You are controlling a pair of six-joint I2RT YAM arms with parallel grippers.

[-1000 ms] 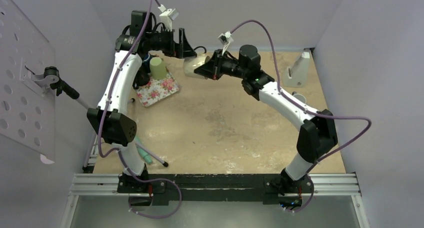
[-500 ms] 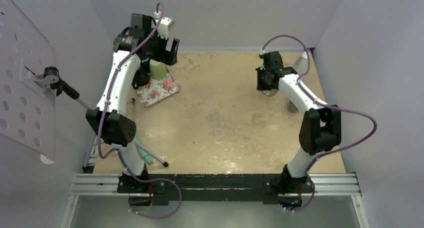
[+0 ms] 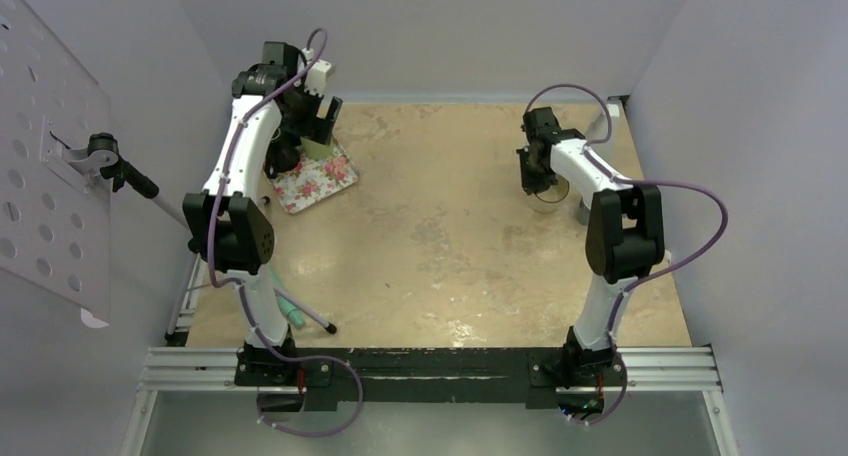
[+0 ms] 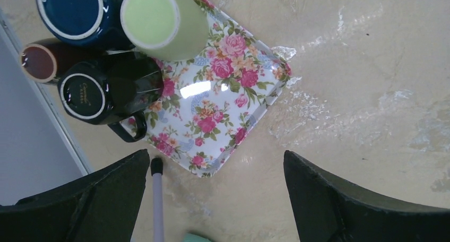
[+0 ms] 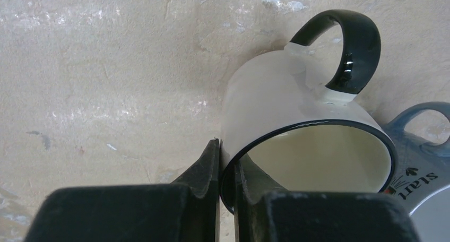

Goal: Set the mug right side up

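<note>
- Your right gripper (image 5: 225, 158) is pinched onto the white mug (image 5: 265, 98). One finger sits inside the wall and one outside, with only the wall keeping the jaws apart
- Your left gripper (image 4: 215, 165) is spread wide and holds nothing. It hangs over the far edge of the floral tray (image 4: 228, 98) and touches neither the tray nor the green mug (image 4: 159, 19) standing at its far corner
- A second ago the right gripper held the white mug on its side in the air just beside the tray, close to the left gripper. It has since carried the mug well to the right of the tray and down to the table (image 5: 106, 67)
- The left gripper has drawn back from that meeting point and now sits above the tray
- The white mug now has its mouth up toward the wrist camera and its base toward the table. You cannot tell whether the base rests flat
- A grey-blue mug (image 5: 424, 162) stands just beside it, on the side away from the tray
- The black handle (image 5: 355, 45) points away from your fingers
- The rim (image 5: 318, 125) is edged in black
</note>
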